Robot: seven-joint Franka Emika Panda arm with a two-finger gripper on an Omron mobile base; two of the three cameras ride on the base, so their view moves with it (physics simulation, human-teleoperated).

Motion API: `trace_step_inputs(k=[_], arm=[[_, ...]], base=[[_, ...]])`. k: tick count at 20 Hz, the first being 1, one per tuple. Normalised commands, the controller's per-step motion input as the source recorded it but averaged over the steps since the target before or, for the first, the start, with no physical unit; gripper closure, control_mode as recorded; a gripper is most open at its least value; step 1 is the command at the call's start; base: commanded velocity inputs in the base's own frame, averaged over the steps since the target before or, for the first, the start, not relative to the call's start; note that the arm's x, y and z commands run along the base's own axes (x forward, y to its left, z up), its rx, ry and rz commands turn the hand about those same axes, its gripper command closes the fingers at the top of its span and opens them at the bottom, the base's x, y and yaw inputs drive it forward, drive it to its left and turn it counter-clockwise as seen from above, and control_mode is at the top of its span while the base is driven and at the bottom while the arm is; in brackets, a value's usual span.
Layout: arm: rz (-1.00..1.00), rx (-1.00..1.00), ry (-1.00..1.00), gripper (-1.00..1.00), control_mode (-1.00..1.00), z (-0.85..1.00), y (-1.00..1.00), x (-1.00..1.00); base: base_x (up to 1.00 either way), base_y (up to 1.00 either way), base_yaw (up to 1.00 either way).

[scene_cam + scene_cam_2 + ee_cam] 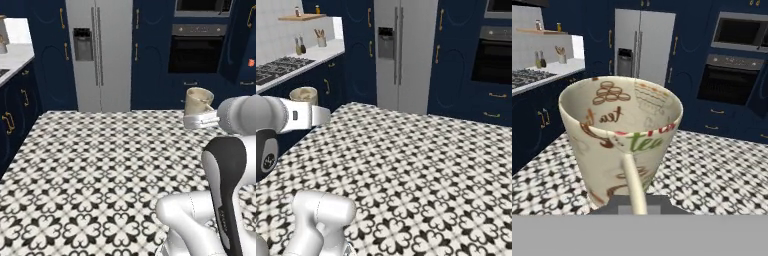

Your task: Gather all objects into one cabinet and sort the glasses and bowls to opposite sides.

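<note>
A cream cup [619, 135] printed with brown, red and green tea lettering stands upright in my gripper [634, 204], which is shut on its handle side. From the left base camera the cup [198, 100] sits just above the white hand [200, 121], high over the floor. The right base camera has the cup [303, 94] at the left, above the hand [308, 116]. A navy door with a brass handle [250, 16] angles in at the top right, with a small orange spot [251, 62] beside it; I cannot tell what that is. The bowl is out of view.
A steel fridge [100, 50] stands ahead, between tall navy cabinets [150, 50]. To its right are a black oven [197, 50] and a microwave [739, 31]. A counter with a stove [281, 65] runs along the left. Patterned black-and-white floor [100, 165] spreads below.
</note>
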Motion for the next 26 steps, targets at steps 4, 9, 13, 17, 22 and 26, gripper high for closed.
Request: trace_step_inputs(k=[4, 9, 13, 17, 22, 26], arm=[[0.0, 0.0, 0.0, 1.0, 1.0, 0.0, 0.0, 0.0], [0.0, 0.0, 0.0, 1.0, 1.0, 0.0, 0.0, 0.0], [0.0, 0.0, 0.0, 1.0, 1.0, 0.0, 0.0, 0.0], [0.0, 0.0, 0.0, 1.0, 1.0, 0.0, 0.0, 0.0], [0.0, 0.0, 0.0, 1.0, 1.0, 0.0, 0.0, 0.0], [0.0, 0.0, 0.0, 1.0, 1.0, 0.0, 0.0, 0.0]], base=[[0.92, 0.02, -0.18], [1.0, -0.02, -0.1], [0.99, -0.78, -0.07], [0.58, -1.0, 0.0], [0.19, -1.0, 0.0], [0.0, -1.0, -0.02]])
